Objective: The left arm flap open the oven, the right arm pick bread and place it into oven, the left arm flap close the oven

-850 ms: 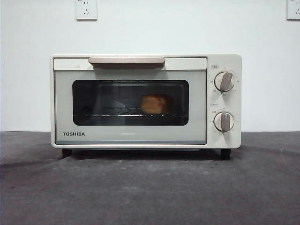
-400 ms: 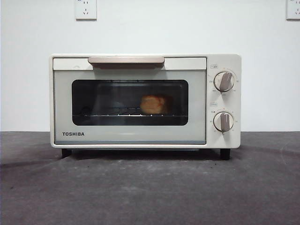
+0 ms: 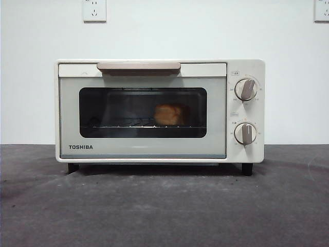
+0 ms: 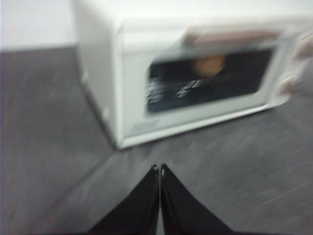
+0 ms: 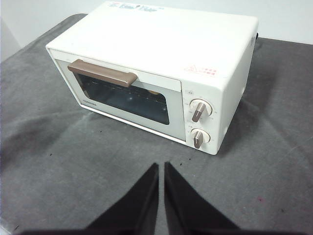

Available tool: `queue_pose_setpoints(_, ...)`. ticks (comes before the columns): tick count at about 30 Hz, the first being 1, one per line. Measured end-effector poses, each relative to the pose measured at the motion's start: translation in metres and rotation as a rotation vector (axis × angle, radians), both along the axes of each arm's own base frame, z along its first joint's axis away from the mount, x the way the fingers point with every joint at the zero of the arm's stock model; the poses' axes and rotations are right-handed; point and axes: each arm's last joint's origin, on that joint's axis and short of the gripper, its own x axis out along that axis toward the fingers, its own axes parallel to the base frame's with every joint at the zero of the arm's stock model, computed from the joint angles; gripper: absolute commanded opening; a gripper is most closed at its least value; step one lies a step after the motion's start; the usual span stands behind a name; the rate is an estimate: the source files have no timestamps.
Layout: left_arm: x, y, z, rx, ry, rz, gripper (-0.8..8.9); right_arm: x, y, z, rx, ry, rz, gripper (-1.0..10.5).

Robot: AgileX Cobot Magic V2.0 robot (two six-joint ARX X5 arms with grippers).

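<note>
A: Where is the oven [image 3: 159,110] standing?

B: On the dark grey bench [image 3: 164,206], square to the front camera, resting on its black feet. Behind it is a white wall with two sockets, one [image 3: 94,10] high at the left and another [image 3: 322,10] at the top right corner.

A: Is the door up or down?

B: Up, flush with the cream body. The beige bar handle [image 3: 139,66] runs along its top edge, and the TOSHIBA lettering [image 3: 81,147] sits at the lower left of the door.

A: And the bread [image 3: 168,114]?

B: Inside the oven, seen through the dark window. It sits on the wire rack [image 3: 128,124], right of the window's middle, a small golden lump. In the left wrist view it shows as an orange blur [image 4: 209,63] behind the glass.

A: The knobs?

B: Two round ones on the right panel, the upper knob [image 3: 246,89] above the lower knob [image 3: 245,134].

A: What about the left gripper [image 4: 160,169]?

B: It hangs over the bench, apart from the oven, off the corner away from the knobs. Its two black jaws are pressed together with nothing between them. That picture is smeared.

A: And the right gripper [image 5: 161,166]?

B: Also above the bench, well back from the oven's knob side, holding nothing. Its jaws stand nearly together, with only a thin slit of bench showing between them. Neither arm appears in the front view.
</note>
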Motion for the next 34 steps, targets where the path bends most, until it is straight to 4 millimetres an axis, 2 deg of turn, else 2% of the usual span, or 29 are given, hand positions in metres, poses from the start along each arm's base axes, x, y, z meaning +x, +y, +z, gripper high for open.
queue_pose_setpoints(3, 0.002, 0.002, -0.032, -0.007, 0.036, 0.081, 0.10, 0.000, 0.000, 0.000, 0.000, 0.000, 0.000, 0.2)
queue_pose_setpoints(7, 0.002, 0.004, -0.048, -0.006, 0.027, 0.169, 0.10, 0.000, 0.000, 0.000, 0.000, 0.000, 0.000, 0.2)
queue_pose_setpoints(15, 0.002, 0.012, -0.047, 0.009, -0.094, 0.414, 0.10, 0.000, 0.000, 0.000, 0.000, 0.000, -0.001, 0.2)
queue_pose_setpoints(34, 0.002, 0.012, -0.047, 0.011, -0.093, 0.424, 0.10, 0.000, 0.000, 0.000, -0.001, 0.000, -0.002, 0.2)
